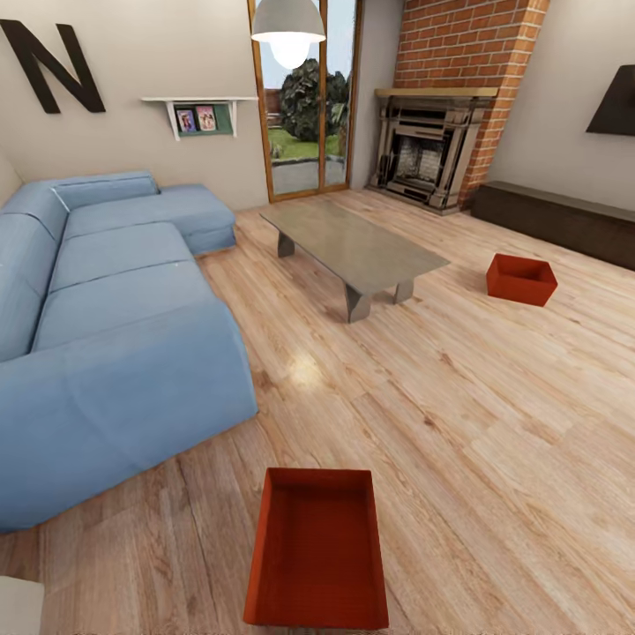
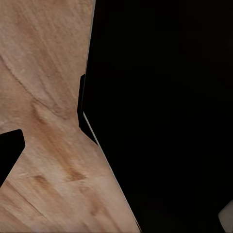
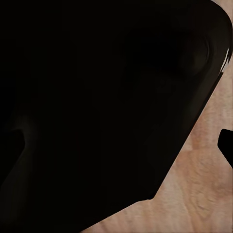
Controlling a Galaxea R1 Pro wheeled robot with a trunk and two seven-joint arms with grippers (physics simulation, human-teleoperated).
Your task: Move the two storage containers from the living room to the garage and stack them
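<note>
Near container [image 1: 316,551] lay untouched beside the sofa [image 1: 106,335]; gripper states could not be told; a blind approach risked shoving it.

Evenly lit simulated living room; wrist views largely obscured by dark, unlit shapes.

Head view: bright, diffuse illumination; a lit pendant lamp [image 1: 288,31] hangs at top centre and daylight enters through the glazed door [image 1: 313,97]. A soft glare patch lies on the wood floor [image 1: 304,370] near the sofa [image 1: 106,335]. Shadows are faint, even under the low table [image 1: 353,247]. Straight lines lean outward toward the edges, a wide-angle effect. Rendering is slightly soft, with blocky compression. Left wrist view: floor grain [image 2: 43,97] is blurred beside a featureless black mass. Right wrist view: near-total blackness, with a blurred strip of floor [image 3: 204,194].
</note>
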